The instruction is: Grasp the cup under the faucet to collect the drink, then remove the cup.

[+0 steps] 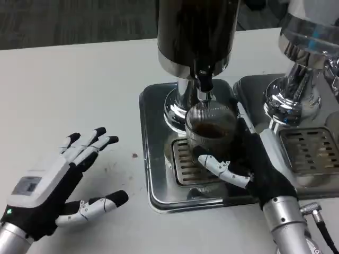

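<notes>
Right hand (253,168) fingers (222,168) wrapped round the ribbed clear glass cup (209,127), thumb across its near side, rest hidden behind on the right. Cup upright on the slotted metal drip grate (185,164), directly under the black faucet spout (204,84), dark drink inside. Right forearm comes in from near-right. Left hand (55,185) well apart above the white bench (79,95), fingers spread, holding nothing.

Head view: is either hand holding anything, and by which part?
The right hand grips the clear ribbed glass cup around its lower side, under the faucet. The left hand holds nothing.
</notes>
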